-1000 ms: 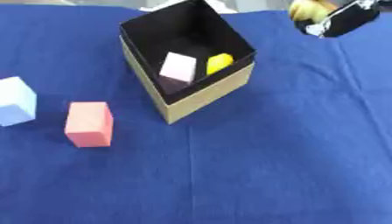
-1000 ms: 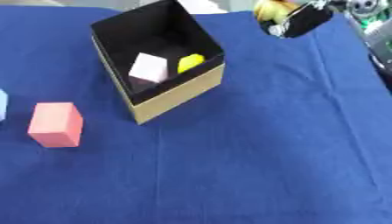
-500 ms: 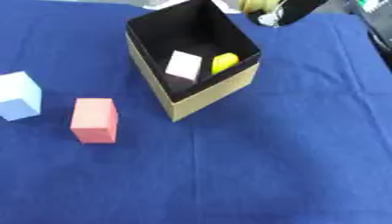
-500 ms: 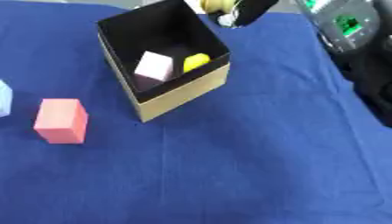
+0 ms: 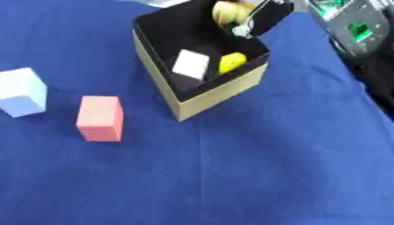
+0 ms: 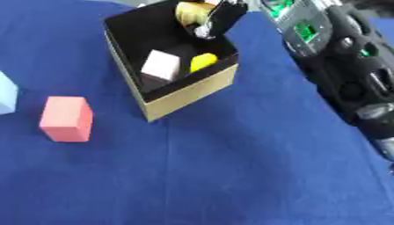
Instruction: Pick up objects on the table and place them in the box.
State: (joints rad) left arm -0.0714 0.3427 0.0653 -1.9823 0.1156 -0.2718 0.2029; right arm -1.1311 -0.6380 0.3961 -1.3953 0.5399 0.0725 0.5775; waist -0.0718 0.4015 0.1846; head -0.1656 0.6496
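left eye: right hand (image 5: 258, 19) over the box (image 5: 223, 94), fingers curled round a yellow-brown object (image 5: 231, 12), likely light and rigid, best held across its sides | right eye: object at the fingers' left side, above the box's far corner; left hand unseen

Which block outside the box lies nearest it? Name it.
The pink block, on the blue cloth just left of the box. The pale blue block sits farther left, near the edge.
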